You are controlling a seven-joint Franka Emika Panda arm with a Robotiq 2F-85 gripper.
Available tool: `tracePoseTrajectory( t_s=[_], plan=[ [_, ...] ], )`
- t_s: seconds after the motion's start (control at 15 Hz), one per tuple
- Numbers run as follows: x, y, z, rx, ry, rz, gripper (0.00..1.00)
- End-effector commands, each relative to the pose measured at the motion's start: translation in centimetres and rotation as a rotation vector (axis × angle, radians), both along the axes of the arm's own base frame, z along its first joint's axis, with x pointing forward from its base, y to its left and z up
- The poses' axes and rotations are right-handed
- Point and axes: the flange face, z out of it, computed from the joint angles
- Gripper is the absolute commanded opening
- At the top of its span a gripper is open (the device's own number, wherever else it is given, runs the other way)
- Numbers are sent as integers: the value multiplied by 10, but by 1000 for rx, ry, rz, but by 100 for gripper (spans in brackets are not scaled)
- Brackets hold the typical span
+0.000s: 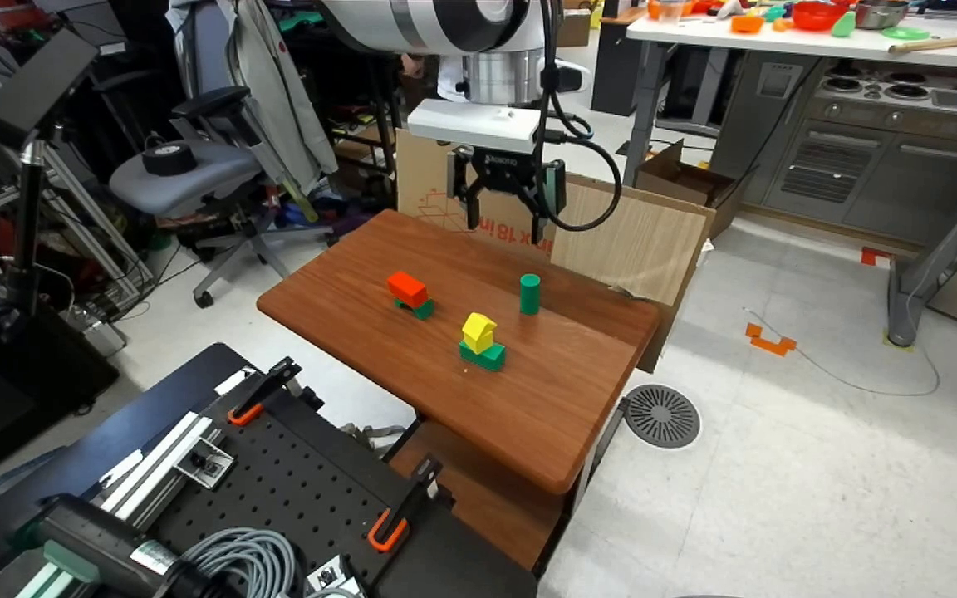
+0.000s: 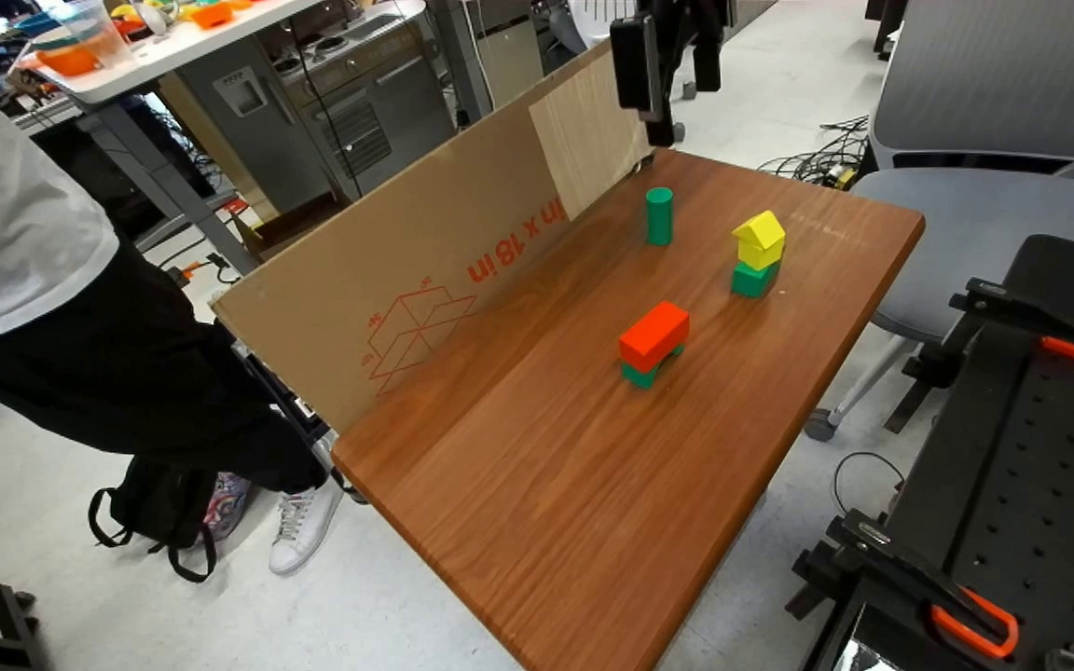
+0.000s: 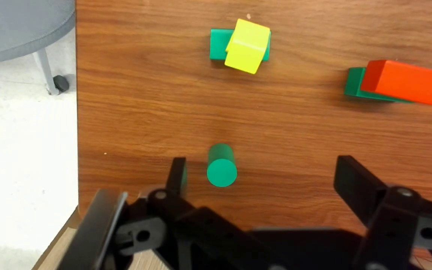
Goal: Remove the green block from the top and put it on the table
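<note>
The green block, a plain cylinder, stands upright and alone on the table in both exterior views (image 1: 530, 295) (image 2: 659, 216) and the wrist view (image 3: 221, 165). No green piece lies on top of another thing. The table is reddish-brown wood (image 1: 345, 282) (image 2: 537, 503) (image 3: 137, 112). My gripper (image 1: 506, 223) is open and empty, well above the table; it also shows in an exterior view (image 2: 683, 107). In the wrist view, the green block appears between the spread fingers (image 3: 263, 165), closer to the left one, and touches neither.
Yellow blocks, house-shaped (image 1: 478, 332) (image 3: 248, 45), sit on a green rectangular piece (image 1: 483, 355) (image 3: 219, 45). A red block (image 1: 408, 288) (image 2: 654, 335) (image 3: 411, 81) rests on a green arched piece (image 1: 422, 310) (image 2: 638, 376). A cardboard panel (image 2: 444, 252) stands along one table edge.
</note>
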Motion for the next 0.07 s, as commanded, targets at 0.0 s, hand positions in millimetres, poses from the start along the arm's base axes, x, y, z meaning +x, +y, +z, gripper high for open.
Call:
tracePoseTrajectory(
  t_s=[0.0],
  plan=[
    [0, -2, -2, -1, 5, -3, 100]
  ],
)
